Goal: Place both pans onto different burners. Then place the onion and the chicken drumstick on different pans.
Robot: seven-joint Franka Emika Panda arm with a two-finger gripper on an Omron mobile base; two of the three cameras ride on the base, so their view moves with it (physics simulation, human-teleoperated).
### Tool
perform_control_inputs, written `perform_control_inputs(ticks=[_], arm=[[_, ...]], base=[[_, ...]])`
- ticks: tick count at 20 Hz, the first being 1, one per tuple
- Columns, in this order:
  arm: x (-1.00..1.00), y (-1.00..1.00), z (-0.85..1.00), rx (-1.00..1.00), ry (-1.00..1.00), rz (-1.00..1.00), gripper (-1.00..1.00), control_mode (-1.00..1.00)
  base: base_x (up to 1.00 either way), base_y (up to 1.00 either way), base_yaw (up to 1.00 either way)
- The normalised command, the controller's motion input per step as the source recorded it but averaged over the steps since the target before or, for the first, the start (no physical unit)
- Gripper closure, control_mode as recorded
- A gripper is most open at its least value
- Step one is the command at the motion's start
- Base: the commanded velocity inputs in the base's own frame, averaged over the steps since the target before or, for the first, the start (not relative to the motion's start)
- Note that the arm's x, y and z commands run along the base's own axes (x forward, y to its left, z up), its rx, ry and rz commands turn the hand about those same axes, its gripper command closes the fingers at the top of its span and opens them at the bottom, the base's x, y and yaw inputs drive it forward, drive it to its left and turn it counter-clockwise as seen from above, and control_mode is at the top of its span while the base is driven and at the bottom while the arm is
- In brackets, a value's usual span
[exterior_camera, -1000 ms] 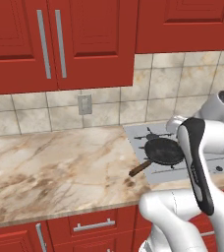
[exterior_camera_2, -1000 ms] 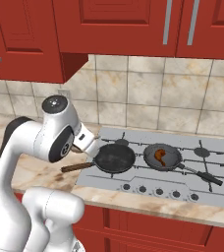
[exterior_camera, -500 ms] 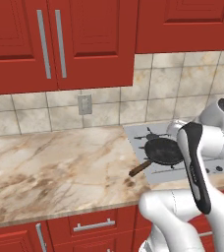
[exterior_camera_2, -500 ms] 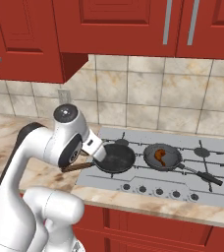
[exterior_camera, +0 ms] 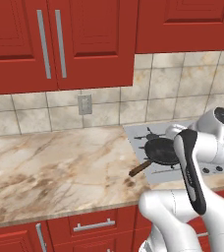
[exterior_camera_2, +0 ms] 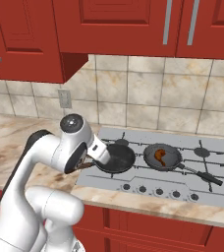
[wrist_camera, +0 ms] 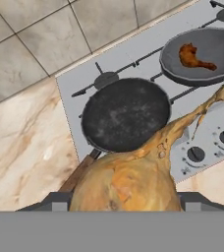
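Observation:
My gripper (wrist_camera: 124, 201) is shut on the onion (wrist_camera: 128, 179), a tan bulb whose pointed tip reaches up and right in the hand view. Just beyond it the wide black pan (wrist_camera: 126, 114) (exterior_camera_2: 115, 157) (exterior_camera: 162, 150) sits empty on a front left burner of the cooktop (wrist_camera: 70, 91), its wooden handle (exterior_camera: 139, 168) pointing to the front left over the counter. The smaller dark-grey pan (wrist_camera: 205, 49) (exterior_camera_2: 162, 156) sits on the middle burner and holds the chicken drumstick (wrist_camera: 195, 56) (exterior_camera_2: 159, 156). The hand hovers near the black pan's handle side.
A row of black knobs (wrist_camera: 196, 153) (exterior_camera_2: 158, 191) runs along the cooktop's front edge. A free burner (wrist_camera: 106, 78) lies behind the black pan, others at the right (exterior_camera_2: 202, 151). Marble counter (exterior_camera: 60, 162) stretches left; tiled wall and red cabinets stand behind.
The hand has swung right and slightly down toward the black pan, still holding the onion. Pans and drumstick have not moved.

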Motion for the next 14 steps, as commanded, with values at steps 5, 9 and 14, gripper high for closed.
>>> perform_control_inputs(ticks=[5,9,14], arm=[[0.16,-0.16,-0.15,0.0,0.0,0.0,1.0,-1.0],[0.15,-0.09,-0.28,0.0,0.0,0.0,1.0,-1.0],[0.24,0.0,-0.26,0.0,0.0,0.0,1.0,-1.0]], base=[[0.0,0.0,0.0],[0.0,0.0,0.0],[0.0,0.0,0.0]])
